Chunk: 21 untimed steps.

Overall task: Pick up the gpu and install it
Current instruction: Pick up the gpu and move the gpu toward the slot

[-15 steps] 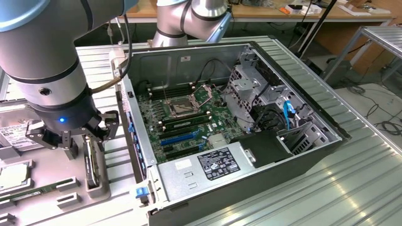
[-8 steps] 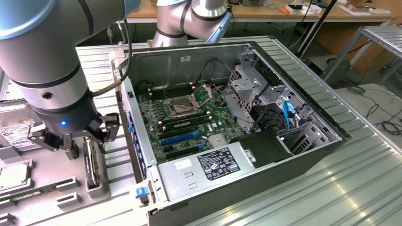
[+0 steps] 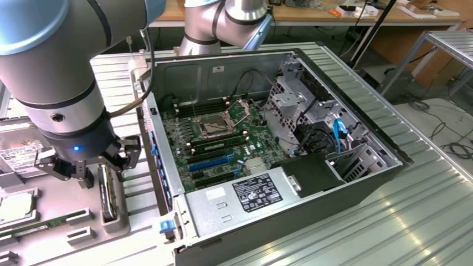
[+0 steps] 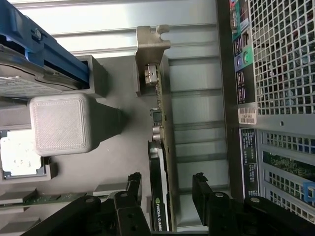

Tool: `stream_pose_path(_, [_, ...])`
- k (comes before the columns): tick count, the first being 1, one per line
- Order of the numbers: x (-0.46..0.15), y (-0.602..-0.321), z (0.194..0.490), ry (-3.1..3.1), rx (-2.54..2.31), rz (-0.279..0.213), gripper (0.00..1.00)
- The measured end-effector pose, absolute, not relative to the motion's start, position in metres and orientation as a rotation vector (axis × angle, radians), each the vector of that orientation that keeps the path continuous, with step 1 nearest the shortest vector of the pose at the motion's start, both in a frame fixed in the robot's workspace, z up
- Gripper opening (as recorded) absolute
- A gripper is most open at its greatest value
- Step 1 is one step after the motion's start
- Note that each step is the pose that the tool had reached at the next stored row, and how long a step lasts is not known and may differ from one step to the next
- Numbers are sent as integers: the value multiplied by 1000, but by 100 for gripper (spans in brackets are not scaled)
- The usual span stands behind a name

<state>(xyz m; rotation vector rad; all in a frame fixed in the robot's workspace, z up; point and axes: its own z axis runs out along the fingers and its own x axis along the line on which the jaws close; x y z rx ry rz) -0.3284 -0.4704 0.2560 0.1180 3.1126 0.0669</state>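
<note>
The gripper point(image 4: 167, 186) hangs low over the gpu point(image 4: 158, 199) with its fingers point(image 4: 201, 192) spread wide, one on each side of the card. The gpu stands on its long edge between them. Its black cooler face turns toward one finger and its green board toward the other, and a strip of grey shows between each fingertip and the card, so nothing looks clamped. From the exterior view the gap is harder to judge, since the gripper point(image 3: 107, 167) partly covers the gpu point(image 3: 109, 195) there.

The card's lower edge sits in a slotted stand point(image 3: 115, 223) on the grey tray point(image 3: 55, 197). Its silver end bracket point(image 4: 151, 44) rises at the far end of the card, well beyond the fingertips.

On the outer side of the finger facing the cooler lie the other tray parts:
- a square grey printed block point(image 4: 59, 123), nearest to it
- a hard drive point(image 4: 24, 83) in a blue carrier point(image 4: 47, 46), farther out beyond the block
- a processor point(image 4: 17, 152)
- a thin green memory stick point(image 4: 44, 198), close beside that finger

On the outer side of the other finger stands the open computer case point(image 4: 283, 64), its perforated rear panel facing the gripper, apart from the finger.

Inside the case point(image 3: 369, 183), the motherboard point(image 3: 221, 144) lies exposed, with the power supply point(image 3: 244, 194) at its near end. Both are well away from the fingers
</note>
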Motion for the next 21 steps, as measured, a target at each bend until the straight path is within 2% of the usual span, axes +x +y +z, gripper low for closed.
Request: stream_pose_path(21, [-334,-470,237,3113,118,67,54])
